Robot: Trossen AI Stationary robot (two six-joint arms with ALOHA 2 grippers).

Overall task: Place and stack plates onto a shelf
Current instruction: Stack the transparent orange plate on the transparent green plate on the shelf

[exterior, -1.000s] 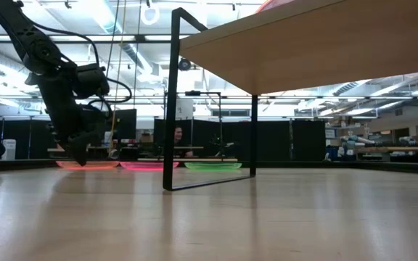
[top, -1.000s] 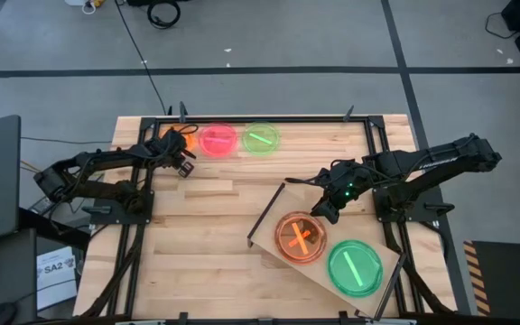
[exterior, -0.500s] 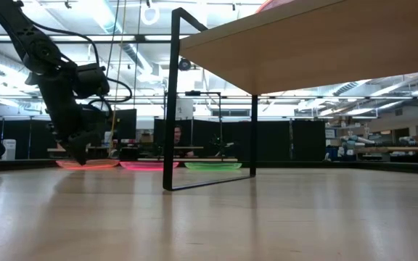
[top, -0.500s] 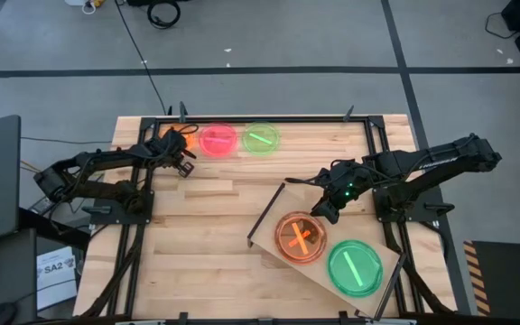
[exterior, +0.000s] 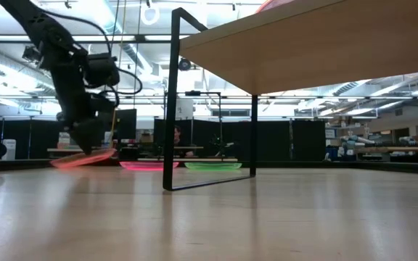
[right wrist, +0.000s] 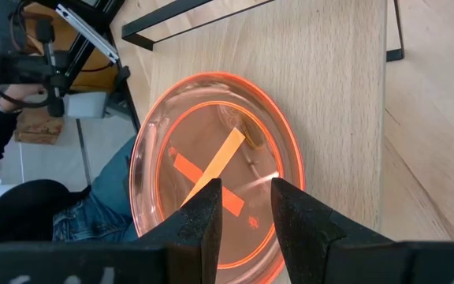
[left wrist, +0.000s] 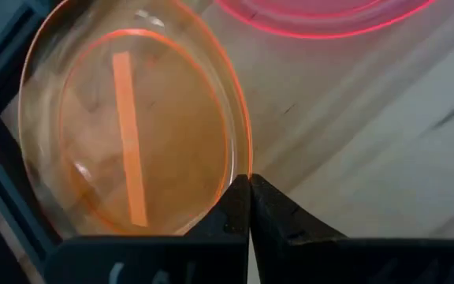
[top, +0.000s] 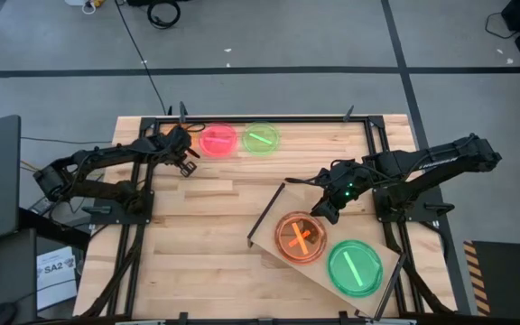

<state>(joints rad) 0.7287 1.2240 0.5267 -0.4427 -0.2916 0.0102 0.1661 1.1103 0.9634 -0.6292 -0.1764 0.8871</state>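
My left gripper (top: 182,153) is shut on an orange plate (left wrist: 132,134) at the table's far left, which shows tilted in the low view (exterior: 84,157). To its right a pink plate (top: 218,140) and a green plate (top: 261,138) lie flat on the table. The shelf (top: 278,212) stands slantwise at the near right. It carries two stacked orange plates (top: 300,236) with crossed streaks and a green plate (top: 355,268). My right gripper (right wrist: 244,213) hovers open over the orange stack's rim. My left gripper pinches the orange plate's rim (left wrist: 241,162) between its two shut fingertips, on the side toward the table's middle. The fingers slant down at it. The plate is tipped up, its right side higher in the low view. I cannot tell whether its low edge still touches the table.
The shelf's black metal legs (exterior: 171,101) stand on the table between the plates and the near edge. Bare planks (top: 206,244) lie in the table's middle and near left. A black frame (top: 269,117) runs along the table's far edge.
My left gripper has risen a little. The orange plate, which lay flat on the table, is now tipped up with its held rim lifted.
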